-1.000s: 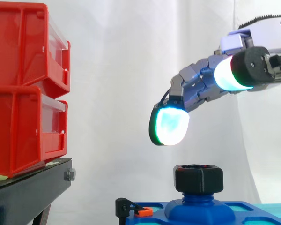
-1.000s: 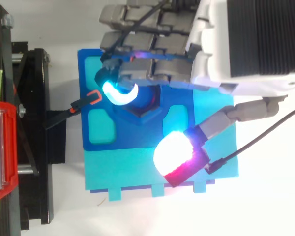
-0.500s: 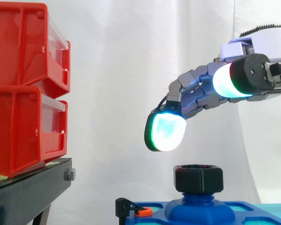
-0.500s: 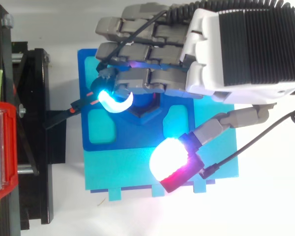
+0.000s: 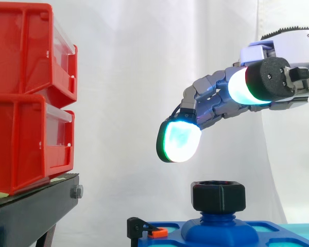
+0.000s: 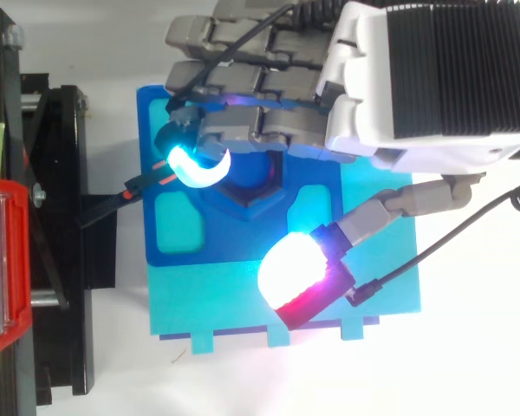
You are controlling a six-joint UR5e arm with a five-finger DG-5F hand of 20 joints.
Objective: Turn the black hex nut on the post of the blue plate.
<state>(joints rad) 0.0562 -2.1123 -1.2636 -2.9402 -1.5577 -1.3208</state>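
The black hex nut (image 5: pixel 218 196) sits on the blue post (image 5: pixel 219 227) that rises from the blue plate (image 6: pixel 180 244). My hand (image 5: pixel 220 101) hovers above the nut, reaching in from the right, clear of it. Its fingers are loosely bent and hold nothing. One glowing fingertip (image 5: pixel 179 141) hangs a little above and left of the nut. In the top view the fingers (image 6: pixel 260 130) cover most of the nut, and the thumb pad (image 6: pixel 290 270) glows over the plate's near side.
Two stacked red bins (image 5: pixel 26 98) stand on a black stand (image 5: pixel 31 211) at the left. A small black clamp with an orange tab (image 5: pixel 155 232) grips the plate's left edge. A cyan base (image 6: pixel 243 308) lies under the blue plate.
The hand has drifted a little to the left above the nut; its fingertip now hangs left of the nut. The nut has not moved.
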